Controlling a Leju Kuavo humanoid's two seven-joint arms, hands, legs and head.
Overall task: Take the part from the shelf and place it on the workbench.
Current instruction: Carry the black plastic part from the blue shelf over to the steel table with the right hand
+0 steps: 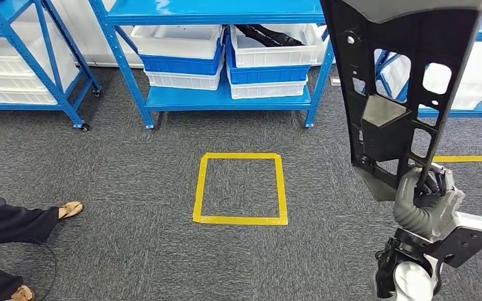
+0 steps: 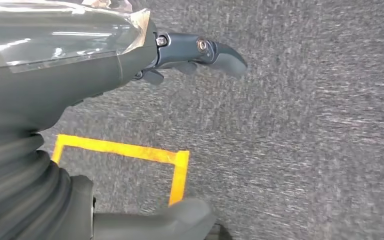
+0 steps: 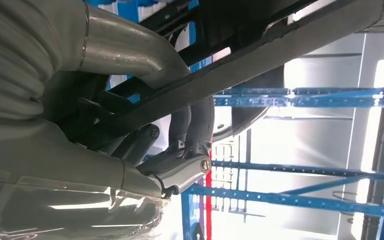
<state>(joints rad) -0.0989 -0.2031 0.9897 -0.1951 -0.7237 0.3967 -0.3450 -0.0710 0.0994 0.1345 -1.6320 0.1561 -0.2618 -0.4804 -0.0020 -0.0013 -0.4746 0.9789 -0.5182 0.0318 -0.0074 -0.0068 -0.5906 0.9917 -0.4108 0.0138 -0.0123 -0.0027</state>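
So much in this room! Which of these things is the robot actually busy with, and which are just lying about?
Part of the job:
- black part, held upright
- right hand, gripping its lower end

Just lying about:
- blue shelf behind
- yellow tape square on the carpet
- white bins
- a person's sandalled feet
- left hand, hanging over the carpet

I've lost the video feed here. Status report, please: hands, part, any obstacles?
Right hand grips the long black plastic part at its lower end, held upright. Left hand empty, fingers apart, over grey carpet. A person's sandalled feet at far left.
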